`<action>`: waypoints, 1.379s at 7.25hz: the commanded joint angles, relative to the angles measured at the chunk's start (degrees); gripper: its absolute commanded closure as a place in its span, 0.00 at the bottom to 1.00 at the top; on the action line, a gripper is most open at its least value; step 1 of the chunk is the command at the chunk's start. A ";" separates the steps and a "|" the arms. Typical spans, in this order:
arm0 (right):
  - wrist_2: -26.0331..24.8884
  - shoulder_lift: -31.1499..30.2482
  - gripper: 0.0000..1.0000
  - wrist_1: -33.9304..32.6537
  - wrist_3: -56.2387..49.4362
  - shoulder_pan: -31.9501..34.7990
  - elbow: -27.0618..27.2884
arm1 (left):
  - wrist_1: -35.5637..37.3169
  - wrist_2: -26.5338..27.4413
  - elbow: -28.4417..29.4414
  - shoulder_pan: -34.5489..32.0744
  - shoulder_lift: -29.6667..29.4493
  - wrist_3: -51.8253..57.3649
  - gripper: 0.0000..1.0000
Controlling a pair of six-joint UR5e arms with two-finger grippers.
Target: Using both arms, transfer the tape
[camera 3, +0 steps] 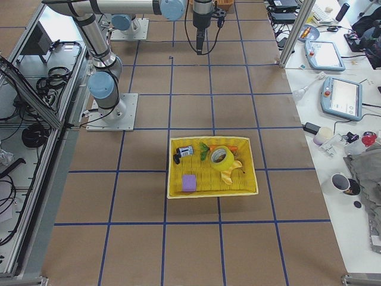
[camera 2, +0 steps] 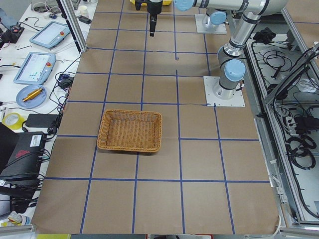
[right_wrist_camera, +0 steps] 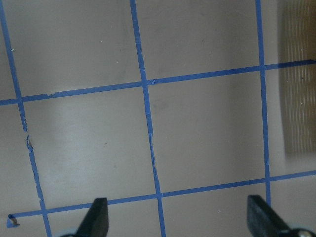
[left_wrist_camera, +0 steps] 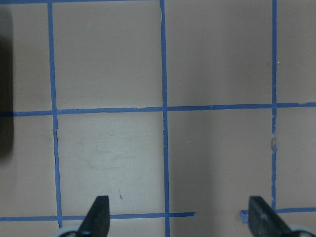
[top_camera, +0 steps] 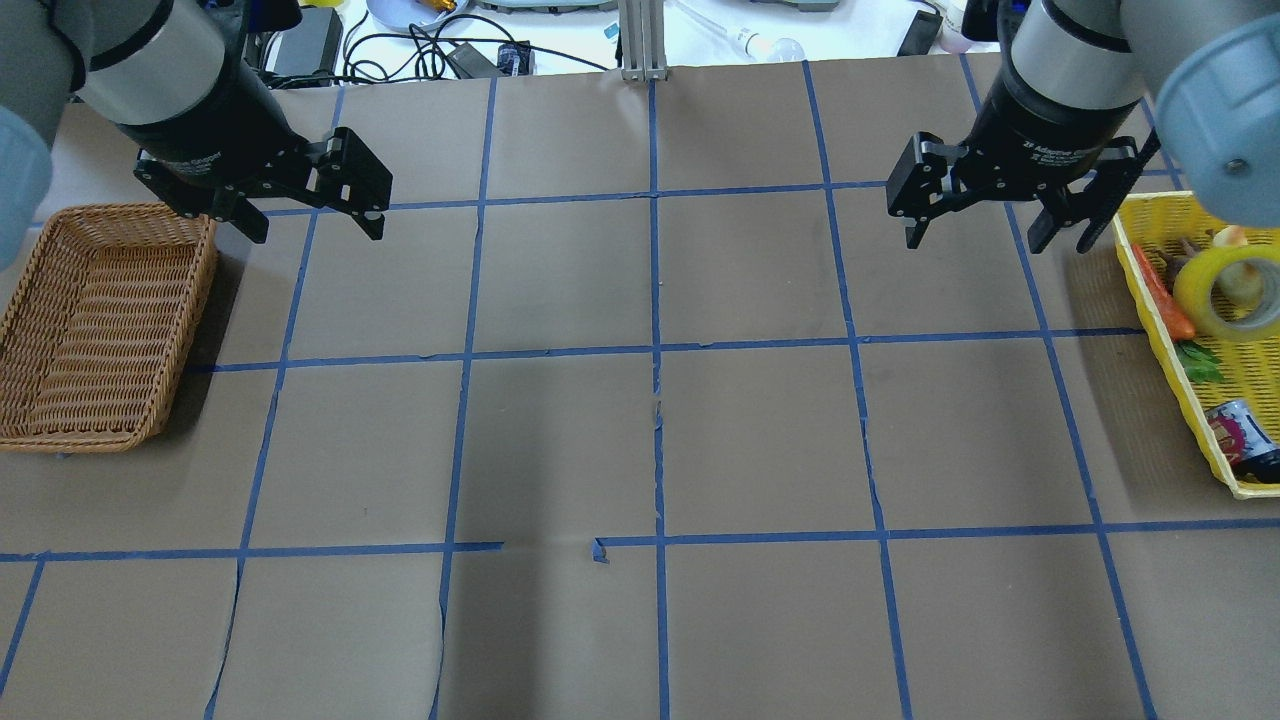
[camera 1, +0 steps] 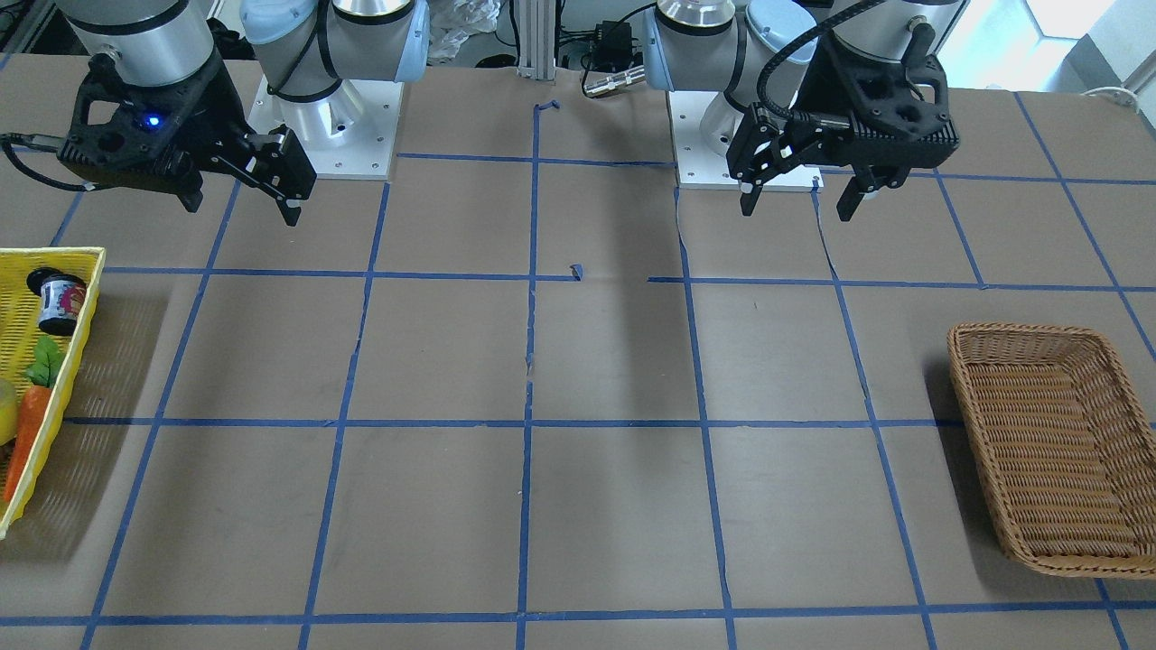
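Observation:
The tape (top_camera: 1228, 290) is a yellow roll lying in the yellow basket (top_camera: 1165, 350) at the table's right end; it also shows in the exterior right view (camera 3: 222, 156). My right gripper (top_camera: 975, 243) hangs open and empty above the table, to the left of that basket and apart from the tape. In the front-facing view the right gripper (camera 1: 242, 209) is at the left. My left gripper (top_camera: 315, 230) hangs open and empty beside the wicker basket's far corner; in the front-facing view it (camera 1: 798, 209) is at the right. Both wrist views show only spread fingertips over bare table.
An empty brown wicker basket (top_camera: 195, 300) sits at the table's left end. The yellow basket (camera 3: 211, 193) also holds a carrot (top_camera: 1160, 295), a small can (top_camera: 1240, 440), a purple block (camera 3: 189, 182) and a banana (camera 3: 231, 171). Blue tape lines grid the brown table.

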 commanded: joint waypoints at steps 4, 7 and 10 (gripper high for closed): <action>-0.20 -0.24 0.00 0.16 0.03 0.25 0.40 | -0.10 0.80 0.07 0.15 0.36 0.00 0.00; -0.38 -0.24 0.00 0.25 0.12 0.17 0.40 | 0.07 2.11 -0.02 0.23 0.71 -0.09 0.00; -0.38 -0.24 0.00 0.34 0.12 0.26 0.49 | 0.07 2.03 0.07 0.85 0.71 -0.09 0.00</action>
